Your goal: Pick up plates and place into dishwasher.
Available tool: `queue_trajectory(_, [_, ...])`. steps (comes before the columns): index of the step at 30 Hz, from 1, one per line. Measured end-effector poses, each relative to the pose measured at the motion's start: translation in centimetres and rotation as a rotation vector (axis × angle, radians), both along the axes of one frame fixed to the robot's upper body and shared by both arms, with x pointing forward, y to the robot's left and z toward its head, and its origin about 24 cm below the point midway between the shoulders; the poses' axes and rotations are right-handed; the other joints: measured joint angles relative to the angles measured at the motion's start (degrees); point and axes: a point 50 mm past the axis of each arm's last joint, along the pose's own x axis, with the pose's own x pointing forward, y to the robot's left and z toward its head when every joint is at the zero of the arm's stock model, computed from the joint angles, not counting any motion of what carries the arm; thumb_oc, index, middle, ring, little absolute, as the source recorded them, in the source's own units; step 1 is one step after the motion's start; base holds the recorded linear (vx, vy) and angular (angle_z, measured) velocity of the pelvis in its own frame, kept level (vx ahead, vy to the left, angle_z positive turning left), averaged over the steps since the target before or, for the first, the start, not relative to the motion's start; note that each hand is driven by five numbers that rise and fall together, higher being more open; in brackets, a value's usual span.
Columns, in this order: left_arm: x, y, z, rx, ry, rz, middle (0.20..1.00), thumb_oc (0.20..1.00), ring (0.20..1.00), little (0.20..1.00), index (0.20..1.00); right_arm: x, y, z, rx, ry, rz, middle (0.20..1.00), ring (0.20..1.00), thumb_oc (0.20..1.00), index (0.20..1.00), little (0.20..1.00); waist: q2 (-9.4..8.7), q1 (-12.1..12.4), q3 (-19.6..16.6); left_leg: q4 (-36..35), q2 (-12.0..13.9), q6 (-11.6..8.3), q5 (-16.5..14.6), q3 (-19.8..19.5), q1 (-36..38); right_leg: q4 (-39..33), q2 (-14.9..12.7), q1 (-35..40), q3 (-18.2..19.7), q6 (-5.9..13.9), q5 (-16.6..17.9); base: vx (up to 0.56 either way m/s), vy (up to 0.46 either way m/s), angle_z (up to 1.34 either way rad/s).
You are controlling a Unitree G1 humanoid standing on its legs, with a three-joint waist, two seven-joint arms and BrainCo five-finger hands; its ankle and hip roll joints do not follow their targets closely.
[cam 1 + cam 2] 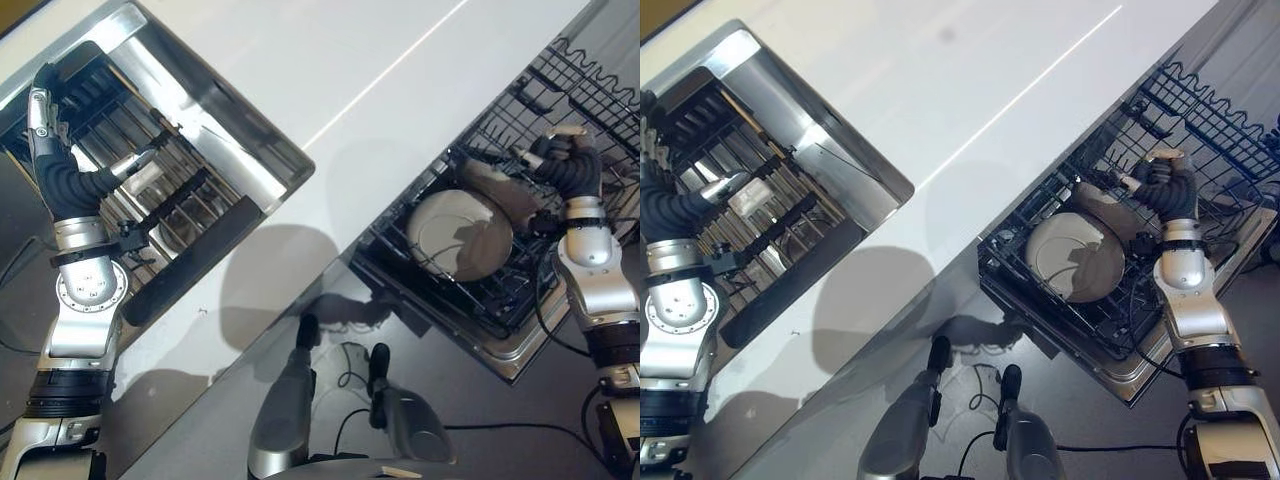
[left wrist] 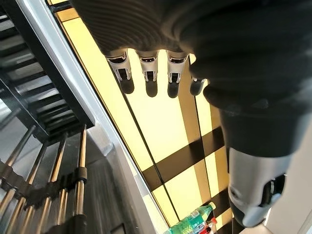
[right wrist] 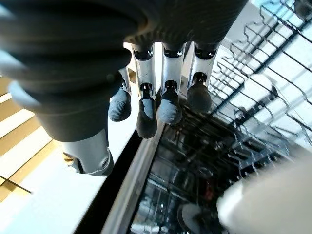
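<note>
White plate (image 1: 458, 235) lay flat in the dishwasher rack (image 1: 560, 85), just beside the right robot hand (image 1: 565, 160), whose fingers were closed. Left robot hand (image 1: 45, 110) sat open over the sink (image 1: 215, 95), well apart across the counter (image 1: 340, 50).

No legible text, labels, numbers or signs are showing anywhere. The bottles (image 2: 192, 225) in the left wrist view are carrying labels, but the print is too small to make out.
</note>
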Motion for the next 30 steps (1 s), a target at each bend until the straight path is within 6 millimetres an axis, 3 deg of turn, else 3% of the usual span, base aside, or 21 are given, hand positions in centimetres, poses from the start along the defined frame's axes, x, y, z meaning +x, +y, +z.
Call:
queue_trajectory(17, [0.2, 0.0, 1.3, 0.056, -0.013, -0.009, 1.000, 1.000, 1.000, 1.000, 1.000, 0.9, 0.0, -0.4, -0.026, 0.066, 0.022, 0.200, 0.200, 0.200, 0.200, 0.200, 1.24, -0.22, 3.68, 0.65, 0.09, -0.06, 0.68, 0.18, -2.30, 4.02, -0.25, -3.89, 0.12, -0.08, -1.07, 0.01, -0.001, 0.00])
queue_trajectory(18, [0.2, 0.0, 1.3, 0.056, -0.013, -0.009, 1.000, 1.000, 1.000, 1.000, 1.000, 0.9, -0.1, -0.4, -0.023, 0.063, 0.016, 0.586, 0.586, 0.586, 0.586, 0.586, 1.24, -0.24, 3.68, 0.65, 0.11, -0.04, 0.70, 0.19, -2.28, 4.05, -0.26, -3.89, 0.12, -0.08, -1.07, 0.00, 0.000, 0.00])
queue_trajectory(19, [0.2, 0.0, 1.3, 0.056, -0.013, -0.009, 1.000, 1.000, 1.000, 1.000, 1.000, 0.8, -0.1, -0.4, -0.019, 0.058, 0.007, 0.862, 0.862, 0.862, 0.862, 0.862, 1.24, -0.29, 3.68, 0.65, 0.10, -0.02, 0.72, 0.22, -2.25, 4.10, -0.26, -3.90, 0.13, -0.08, -1.07, 0.00, 0.000, 0.00])
queue_trajectory(20, [0.2, 0.0, 1.3, 0.056, -0.013, -0.010, 1.000, 1.000, 1.000, 1.000, 1.000, 0.8, -0.2, -0.4, -0.013, 0.050, -0.010, 1.000, 1.000, 1.000, 1.000, 1.000, 1.24, -0.33, 3.68, 0.65, 0.11, 0.01, 0.73, 0.27, -2.20, 4.14, -0.27, -3.90, 0.18, -0.08, -1.08, 0.00, 0.000, 0.00])
queue_trajectory(25, [0.2, 0.0, 1.2, 0.049, -0.015, -0.004, 1.000, 1.000, 1.000, 1.000, 1.000, 0.1, -0.8, -1.0, 0.067, -0.020, -0.129, 1.000, 1.000, 1.000, 1.000, 1.000, 1.25, -0.54, 3.69, 0.64, 0.12, 0.06, 0.78, 0.59, -2.00, 4.43, -0.57, -4.02, 0.60, -0.04, -1.11, -0.03, 0.028, -0.02])
queue_trajectory(30, [0.2, 0.0, 0.8, 0.032, -0.008, -0.002, 1.000, 1.000, 1.000, 1.000, 1.000, -1.3, -2.0, -2.8, 0.199, -0.051, -0.272, 1.000, 1.000, 1.000, 1.000, 1.000, 1.26, -0.73, 3.69, 0.05, -0.13, 0.47, 1.05, 1.78, -1.25, 5.33, -1.14, -4.41, 1.61, 0.29, -1.38, -0.04, 0.056, -0.09])
